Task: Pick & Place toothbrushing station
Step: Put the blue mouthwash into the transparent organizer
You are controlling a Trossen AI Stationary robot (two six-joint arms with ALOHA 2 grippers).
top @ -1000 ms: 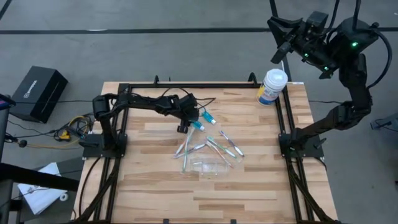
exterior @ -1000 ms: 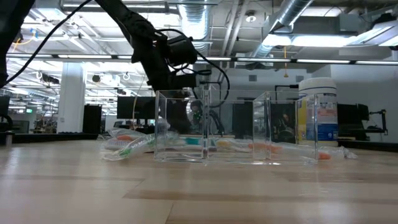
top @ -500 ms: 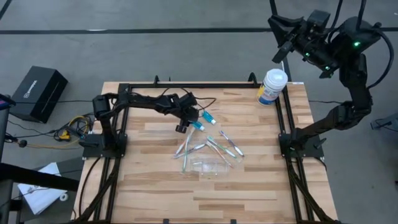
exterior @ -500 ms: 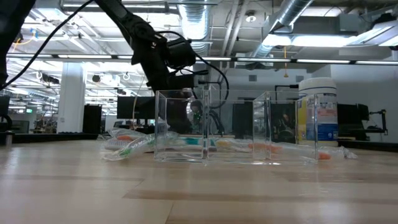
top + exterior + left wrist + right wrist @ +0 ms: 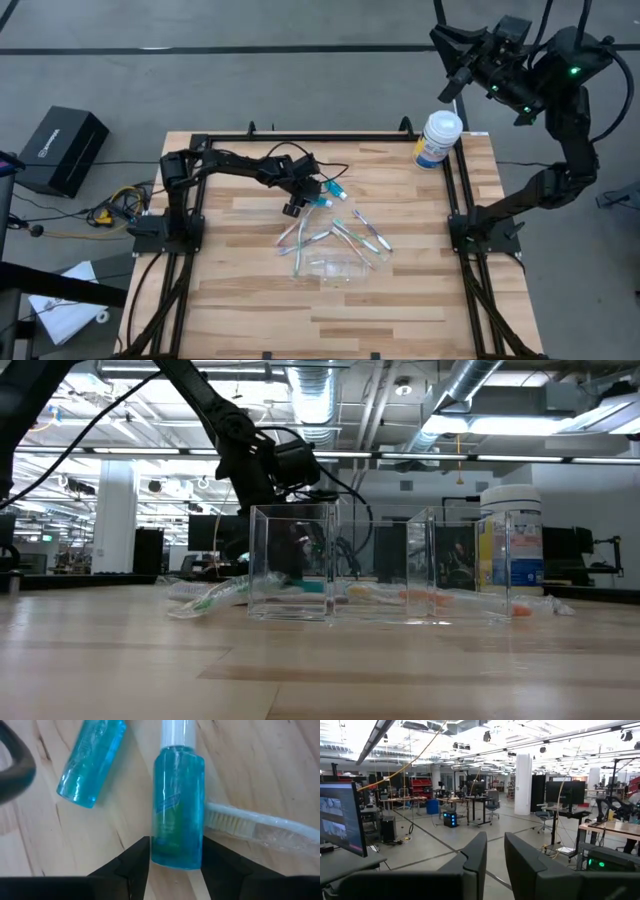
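I can read no text anywhere: the print on the toothpaste tube [image 5: 176, 805] between my left fingers stays illegible.

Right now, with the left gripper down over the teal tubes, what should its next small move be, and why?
Probably close the fingers. In the left wrist view the left gripper has one finger on each side of a toothpaste tube, with a narrow gap still showing at each finger. The second tube and a toothbrush lie just beside it, so shutting without shifting sideways seems safest.
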